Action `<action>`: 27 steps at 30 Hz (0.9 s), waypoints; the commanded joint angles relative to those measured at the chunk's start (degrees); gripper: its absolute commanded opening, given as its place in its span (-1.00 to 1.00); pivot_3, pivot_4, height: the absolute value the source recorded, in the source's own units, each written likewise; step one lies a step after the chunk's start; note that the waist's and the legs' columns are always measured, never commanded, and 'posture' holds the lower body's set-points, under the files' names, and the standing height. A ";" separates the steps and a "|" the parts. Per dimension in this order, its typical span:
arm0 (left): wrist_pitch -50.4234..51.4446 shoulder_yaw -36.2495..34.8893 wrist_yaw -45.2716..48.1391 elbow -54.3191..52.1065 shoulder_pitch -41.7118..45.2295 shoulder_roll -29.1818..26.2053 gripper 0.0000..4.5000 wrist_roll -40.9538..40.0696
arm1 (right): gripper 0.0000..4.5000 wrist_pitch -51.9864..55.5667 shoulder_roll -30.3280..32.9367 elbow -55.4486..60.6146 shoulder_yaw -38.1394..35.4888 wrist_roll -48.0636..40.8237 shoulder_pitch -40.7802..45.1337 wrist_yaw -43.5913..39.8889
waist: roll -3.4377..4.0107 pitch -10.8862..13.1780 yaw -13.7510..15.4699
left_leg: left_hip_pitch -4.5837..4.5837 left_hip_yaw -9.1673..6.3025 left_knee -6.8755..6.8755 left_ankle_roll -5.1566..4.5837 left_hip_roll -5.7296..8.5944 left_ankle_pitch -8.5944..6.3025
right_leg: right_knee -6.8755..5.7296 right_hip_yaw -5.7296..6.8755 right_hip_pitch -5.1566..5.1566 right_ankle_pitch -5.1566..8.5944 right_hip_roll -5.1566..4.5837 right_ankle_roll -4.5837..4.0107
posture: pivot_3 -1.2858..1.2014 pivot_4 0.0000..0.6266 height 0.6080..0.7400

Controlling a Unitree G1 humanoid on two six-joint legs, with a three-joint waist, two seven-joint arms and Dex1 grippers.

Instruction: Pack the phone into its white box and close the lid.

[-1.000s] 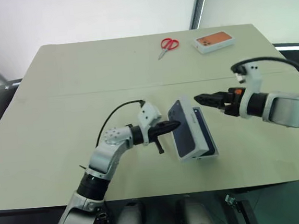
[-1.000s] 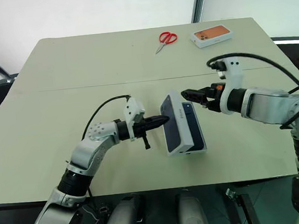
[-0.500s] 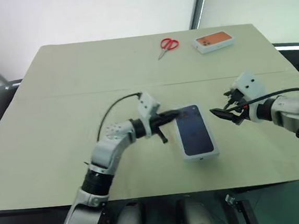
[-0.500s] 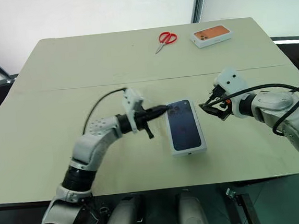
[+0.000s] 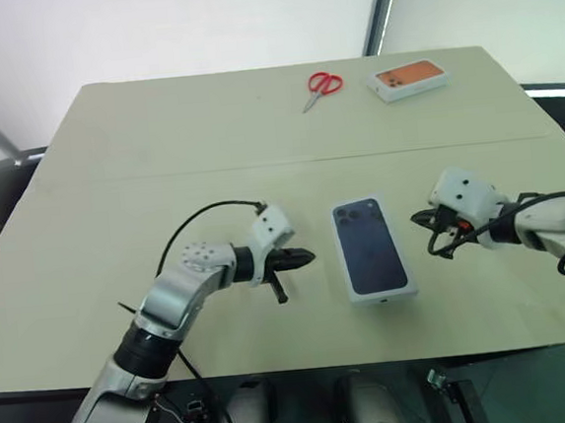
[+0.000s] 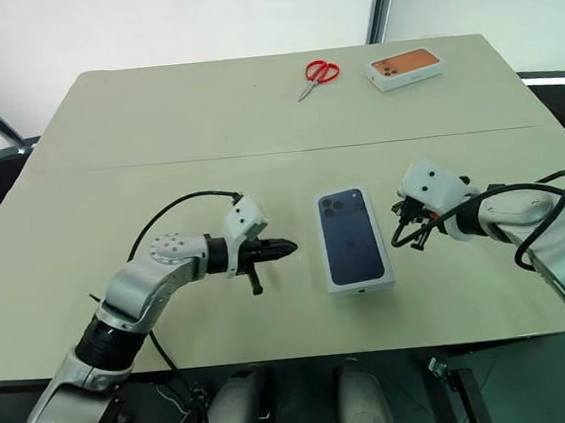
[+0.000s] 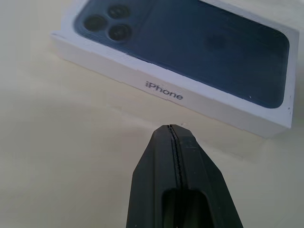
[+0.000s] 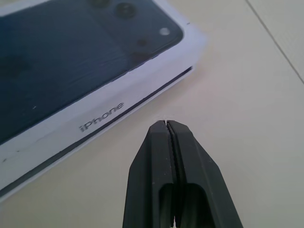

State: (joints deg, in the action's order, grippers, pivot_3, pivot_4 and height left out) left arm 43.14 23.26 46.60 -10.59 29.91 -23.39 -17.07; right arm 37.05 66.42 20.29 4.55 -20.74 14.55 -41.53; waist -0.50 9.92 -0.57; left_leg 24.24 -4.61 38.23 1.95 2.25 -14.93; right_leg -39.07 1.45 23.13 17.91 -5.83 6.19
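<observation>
Lid (image 5: pixel 370 247) lies flat on the table (image 5: pixel 113 197), printed face up, near the front edge and about midway across. My left gripper (image 5: pixel 304 257) sits just to its left, tips pointing at its side, not touching. My right gripper (image 6: pixel 400 233) sits just to its right, also apart. Far back, scissors (image 5: pixel 320 85) lie left of the orange-faced box (image 5: pixel 409 79), both well behind the lid.

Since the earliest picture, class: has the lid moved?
Yes. The lid, earlier tilted up on edge between the grippers, now lies flat and closed on the table, printed face up.
</observation>
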 commanded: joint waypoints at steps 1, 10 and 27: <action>0.09 3.07 0.45 -0.04 1.76 1.15 -1.00 1.76 | -0.99 -1.03 0.68 2.04 0.19 3.64 -0.53 -1.48 | 0.00 0.00 -0.14 | -0.01 0.01 0.00 0.00 0.00 0.00 | 0.00 -0.01 0.00 0.00 0.00 0.00 | 0.03 -0.52 0.35; -0.79 3.83 -0.21 3.31 4.33 5.35 -1.00 3.40 | -0.99 -0.71 -2.14 3.76 0.49 6.74 -0.46 -3.93 | 0.00 0.00 -0.02 | -0.02 0.00 0.00 0.01 0.01 0.01 | -0.02 0.00 0.00 0.00 -0.01 0.00 | 0.03 -0.52 0.35; -3.81 -1.68 -2.20 3.43 3.07 10.94 -1.00 1.67 | -0.99 -0.29 -4.90 5.42 -0.14 9.93 -2.30 -6.31 | -0.01 0.00 -0.02 | -0.02 0.00 0.01 0.09 0.02 0.05 | -0.02 0.01 -0.01 0.00 -0.03 0.00 | 0.03 -0.52 0.35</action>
State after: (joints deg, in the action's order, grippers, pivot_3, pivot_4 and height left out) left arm 40.66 23.11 44.40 -5.87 33.13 -12.71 -14.48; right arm 37.09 61.73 23.73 5.86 -11.35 12.05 -47.68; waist -0.51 9.92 -0.60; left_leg 24.22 -4.61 38.24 2.05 2.26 -14.87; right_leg -39.09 1.45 23.12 17.91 -5.86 6.19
